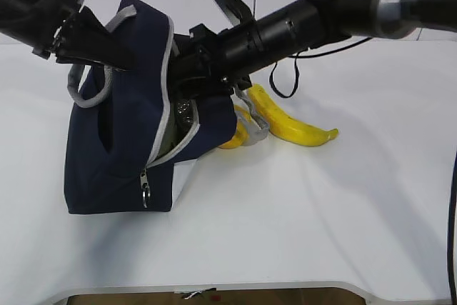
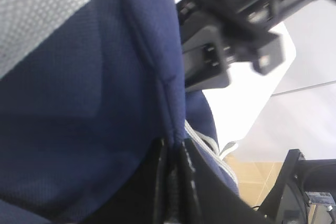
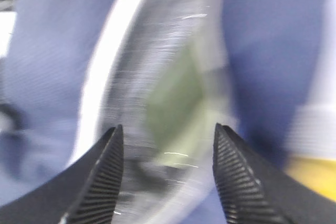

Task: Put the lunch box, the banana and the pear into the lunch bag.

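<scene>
a white surface (image 1: 357, 205) carries everything. the navy lunch bag (image 1: 121, 162) stands on its left part, leaning, its white lower panel at the front corner. just right of the bag lies the banana (image 1: 296, 128), curved and yellow. between them a yellow-orange pear (image 1: 235, 137) shows partly, touching the bag's side

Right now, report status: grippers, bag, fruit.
Left gripper shut on the lunch bag flap, holding it open. Right gripper open at bag mouth; lunch box inside. Banana on table behind bag, pear beside it.
</scene>
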